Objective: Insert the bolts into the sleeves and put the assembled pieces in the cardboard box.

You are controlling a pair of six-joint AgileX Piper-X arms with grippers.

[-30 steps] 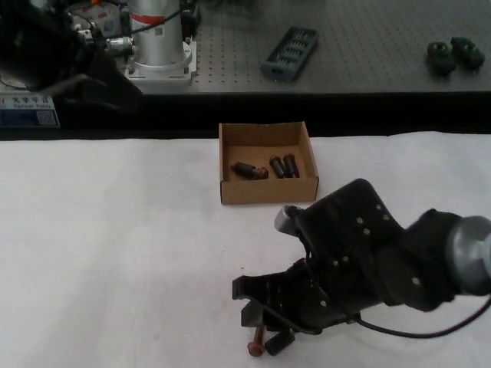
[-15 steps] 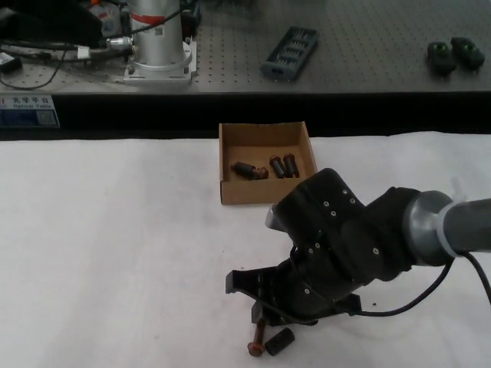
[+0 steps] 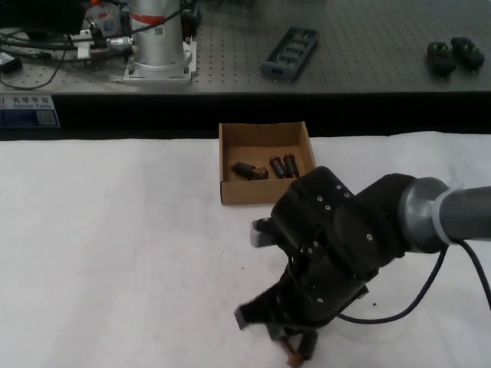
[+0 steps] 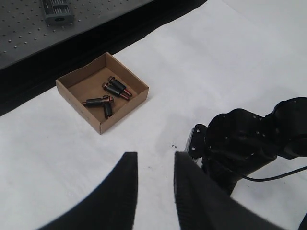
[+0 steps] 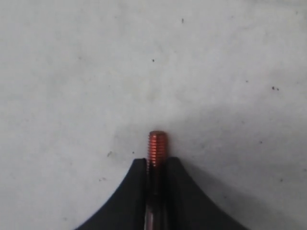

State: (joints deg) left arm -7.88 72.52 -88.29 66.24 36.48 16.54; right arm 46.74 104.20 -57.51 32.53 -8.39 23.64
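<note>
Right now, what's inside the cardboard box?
Four dark sleeved bolts lie inside the cardboard box. Its near wall hides a thin strip of floor from the high view.

1 box (image 3: 268, 192), 1 bolt (image 5: 157, 143), prob. 4 assembled pcs (image 3: 277, 166).

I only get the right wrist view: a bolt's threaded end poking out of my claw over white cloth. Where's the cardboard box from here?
Observer: The cardboard box sits just beyond the right arm, at the far edge of the cloth.
Operator: Anything in it?
Observer: Several dark assembled pieces lie on its floor.
Operator: And the left claw?
Observer: The left claw is open and holds nothing, raised above the cloth.
</note>
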